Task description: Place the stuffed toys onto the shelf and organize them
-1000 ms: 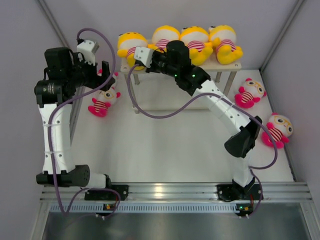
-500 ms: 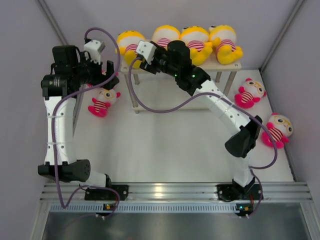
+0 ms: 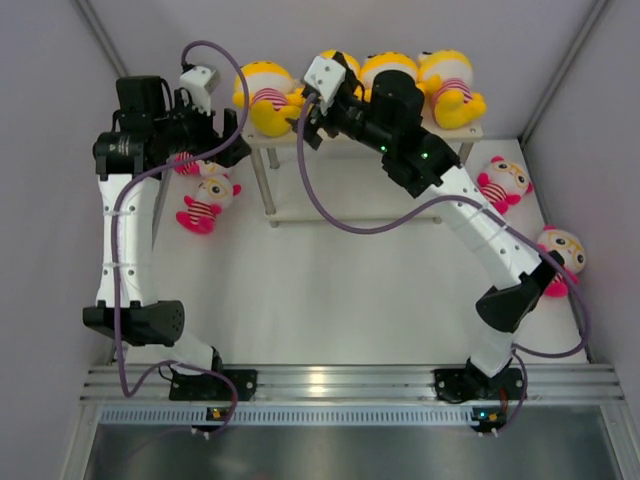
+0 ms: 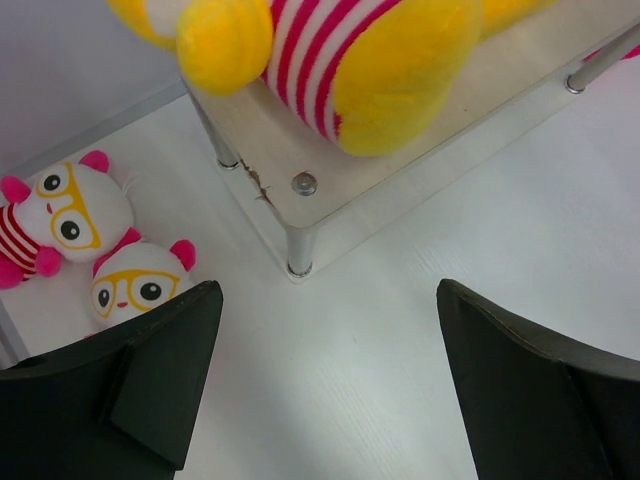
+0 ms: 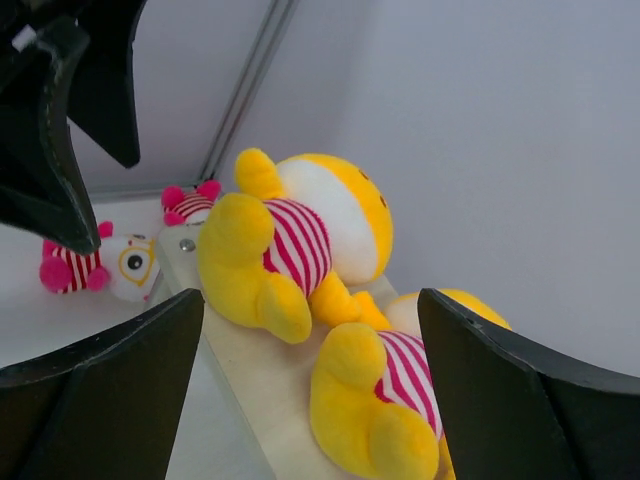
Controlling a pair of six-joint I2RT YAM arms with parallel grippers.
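The shelf (image 3: 455, 133) stands at the back of the table with four yellow stuffed toys lying in a row on its top board. The leftmost one (image 3: 265, 95) (image 5: 290, 240) (image 4: 340, 60) lies at the shelf's left end, and the one beside it (image 5: 400, 390) is partly behind my right wrist from above. My right gripper (image 3: 312, 118) (image 5: 310, 300) is open just in front of these two, holding nothing. My left gripper (image 3: 228, 145) (image 4: 330, 290) is open above the table by the shelf's left front leg (image 4: 298, 250).
Two pink-limbed toys (image 3: 205, 200) (image 4: 75, 205) (image 4: 140, 290) lie on the table left of the shelf, partly under my left arm. Two more (image 3: 500, 182) (image 3: 562, 250) lie to its right near the side wall. Purple cables loop over both arms.
My right gripper has opened, letting go of the leftmost yellow toy on the shelf, and risen. My left arm has reached farther toward the shelf's left corner.
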